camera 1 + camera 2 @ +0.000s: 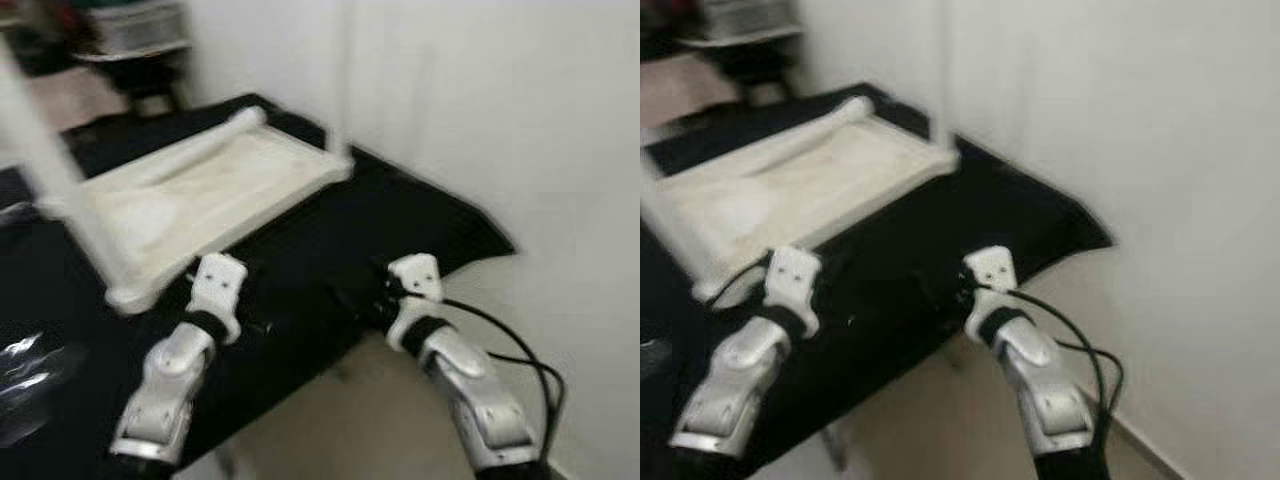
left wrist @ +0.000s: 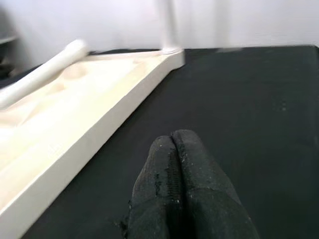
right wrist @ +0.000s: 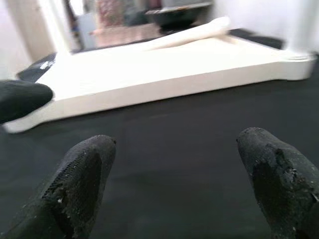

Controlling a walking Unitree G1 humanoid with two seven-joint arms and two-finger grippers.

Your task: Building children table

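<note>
The white children's table top (image 1: 200, 200) lies upside down on a black mat (image 1: 400, 220). One leg stands upright at its near left corner (image 1: 50, 160), another at its near right corner (image 1: 340, 90). A loose white leg (image 1: 190, 150) rests along the top's far edge. My left gripper (image 2: 172, 144) is shut with nothing in it, low over the mat just beside the top's long edge (image 2: 99, 129). My right gripper (image 3: 177, 142) is open over the bare mat, facing that same edge (image 3: 164, 87). The picture is blurred.
A white wall (image 1: 500, 120) runs close along the right of the mat. Beige floor (image 1: 360, 420) shows at the mat's near edge. A black cable (image 1: 520, 350) trails from my right arm (image 1: 470, 390). Clear plastic wrap (image 1: 25, 370) lies at the left; a dark stool stands behind.
</note>
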